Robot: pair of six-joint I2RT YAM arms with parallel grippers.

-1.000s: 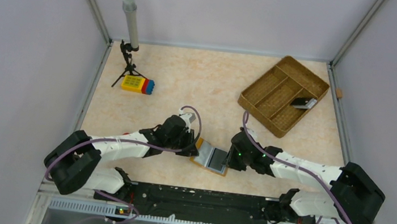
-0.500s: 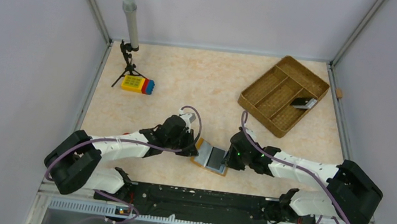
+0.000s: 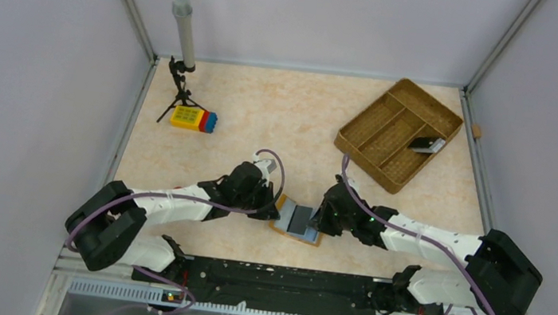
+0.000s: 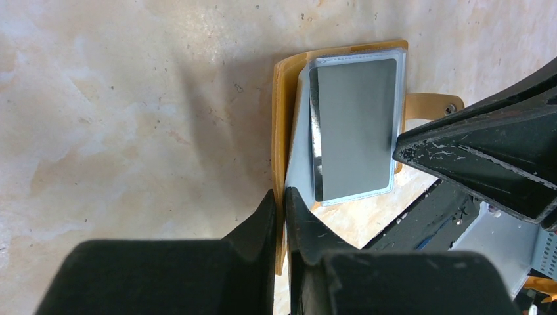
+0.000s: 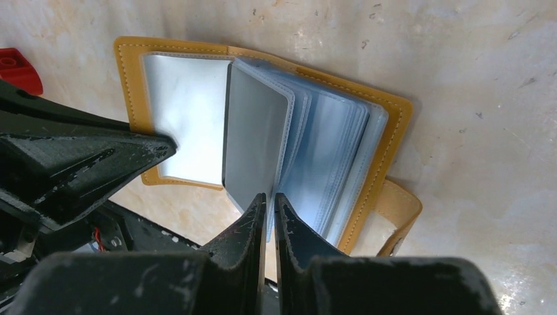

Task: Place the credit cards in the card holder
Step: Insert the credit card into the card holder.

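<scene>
Tabletop (image 3: 281,117): left tool (image 4: 279,197), right tool (image 5: 270,200) have closed on card holder (image 5: 389,121).

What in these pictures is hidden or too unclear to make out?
- Top view: the dark item in the tray is too small to identify as a card.
- Top view: the left end effector and right end effector cover the card holder's side edges.
- Right wrist: the red object is cut off by the picture's edge.
- Right wrist: the rear sleeves overlap, hiding whatever they hold.
</scene>
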